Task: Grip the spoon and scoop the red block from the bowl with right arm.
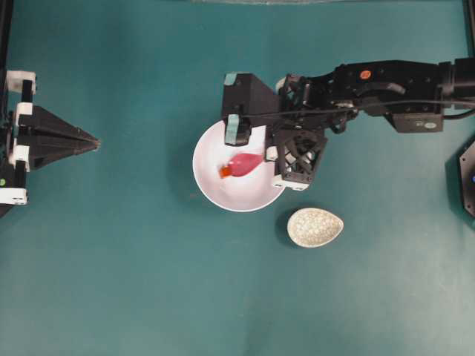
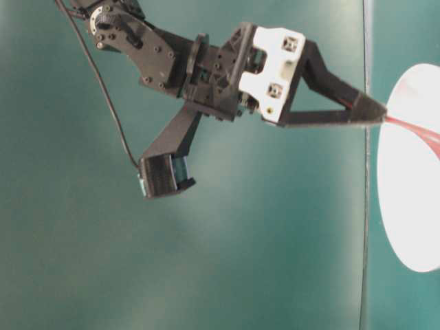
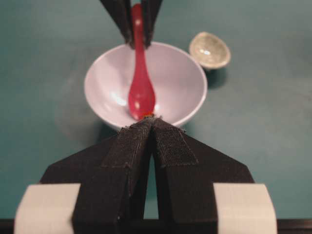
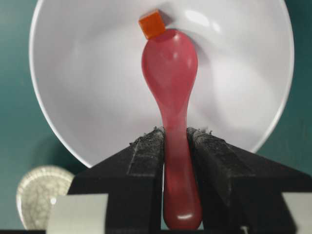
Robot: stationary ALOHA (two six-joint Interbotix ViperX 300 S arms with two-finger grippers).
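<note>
The right gripper (image 4: 175,139) is clamped on the spoon (image 4: 171,83) by its handle, scoop lowered inside the bowl (image 4: 73,97), tip touching the red block (image 4: 152,24) on the bowl floor. A small speckled dish (image 1: 315,227) sits just beside the bowl's rim. The left gripper (image 1: 95,141), well apart at the table's left, has its fingers pressed together around nothing. The arm hides the bowl's right rim from overhead.

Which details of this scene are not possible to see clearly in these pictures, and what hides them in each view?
- Red block: hidden behind the left end effector in the left wrist view; the right wrist view shows that it touches the spoon tip.
- Bowl: cut off by the right edge in the table-level view, overexposed, inside not visible.
- Spoon handle: covered by the right end effector in the overhead view.
- Speckled dish: partly cut off in the right wrist view.
</note>
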